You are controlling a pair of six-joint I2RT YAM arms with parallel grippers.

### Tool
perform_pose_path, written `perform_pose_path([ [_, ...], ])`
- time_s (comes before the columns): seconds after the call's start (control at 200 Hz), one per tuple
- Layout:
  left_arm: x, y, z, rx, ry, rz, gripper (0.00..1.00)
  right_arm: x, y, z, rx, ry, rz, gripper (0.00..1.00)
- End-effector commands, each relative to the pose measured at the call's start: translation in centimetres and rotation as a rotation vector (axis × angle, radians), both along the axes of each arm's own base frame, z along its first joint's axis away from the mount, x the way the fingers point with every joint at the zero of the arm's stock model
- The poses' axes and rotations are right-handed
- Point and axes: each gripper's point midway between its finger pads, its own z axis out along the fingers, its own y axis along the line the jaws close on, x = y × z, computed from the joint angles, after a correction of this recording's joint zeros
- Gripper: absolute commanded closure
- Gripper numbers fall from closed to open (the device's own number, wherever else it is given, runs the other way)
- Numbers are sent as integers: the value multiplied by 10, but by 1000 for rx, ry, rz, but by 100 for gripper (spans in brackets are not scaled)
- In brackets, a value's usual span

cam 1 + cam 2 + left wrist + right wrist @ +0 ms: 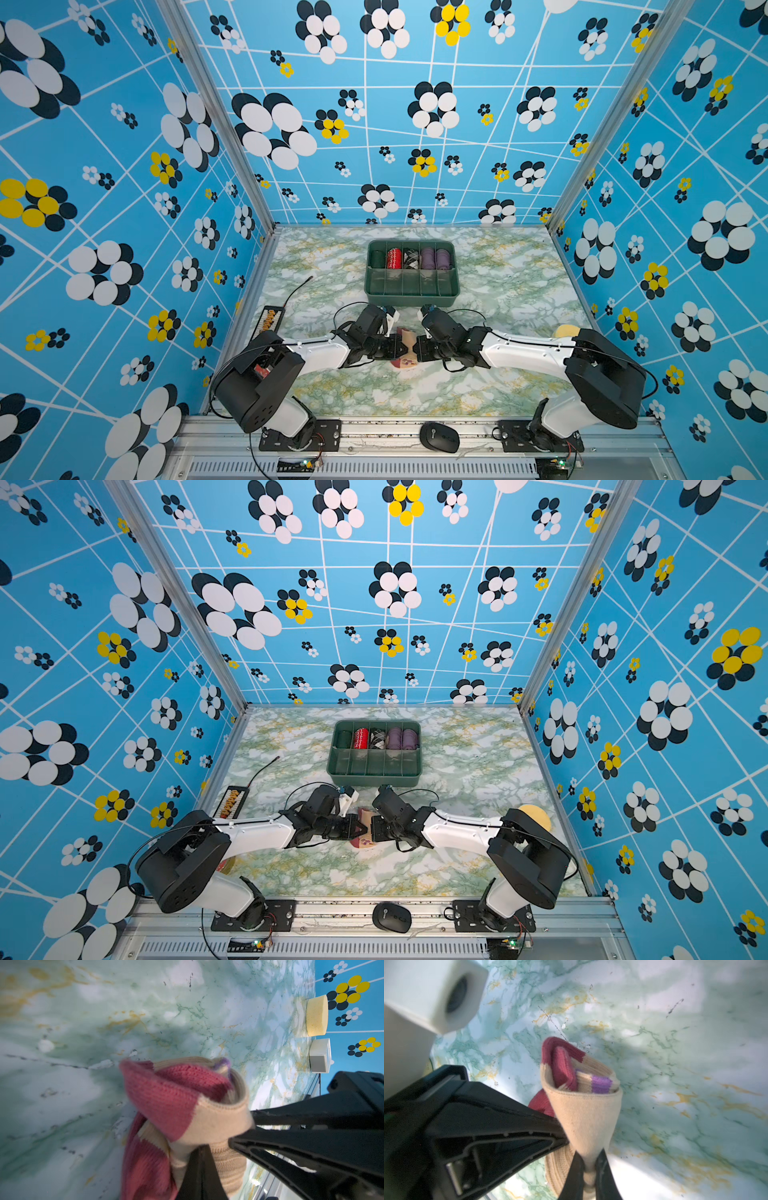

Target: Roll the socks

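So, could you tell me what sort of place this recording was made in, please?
Probably a lab robot test booth, not a home: blue patterned panels in an aluminium frame wall in a marble-print tabletop, and a computer mouse lies on the metal rail in front.

2 arms: white shells, black joints, thin black cables.

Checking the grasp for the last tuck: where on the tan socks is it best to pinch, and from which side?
Pinch the thin tan outer layer of the socks at its rim, from opposite sides, as the left gripper and right gripper do. It stands loose like a pocket mouth around the maroon and purple-striped folds, and probably suits narrow jaws better than the thick ribbed bundle.
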Motion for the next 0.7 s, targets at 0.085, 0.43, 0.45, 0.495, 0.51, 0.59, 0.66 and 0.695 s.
perform_pose_path([
  [0.085,-25,23,-35,159,114,4,100,0,-1,15,-46,-30,20,100],
  [0.43,-26,16,-41,145,126,-3,100,-8,25,12,-60,0,83,100],
  [0.45,-26,16,-41,144,126,-3,100,-9,27,11,-60,2,88,100],
  [0.495,-25,15,-41,142,124,-2,100,-10,30,8,-65,11,96,100],
  [0.51,-25,15,-40,140,124,-2,100,-11,32,7,-65,16,99,100],
  [0.59,-25,15,-41,141,125,-4,100,-13,40,3,-59,34,111,99],
  [0.66,-25,14,-41,139,124,-5,100,-16,46,1,-43,48,122,96],
  [0.695,-25,14,-41,141,123,-5,100,-17,49,0,-27,54,126,93],
])
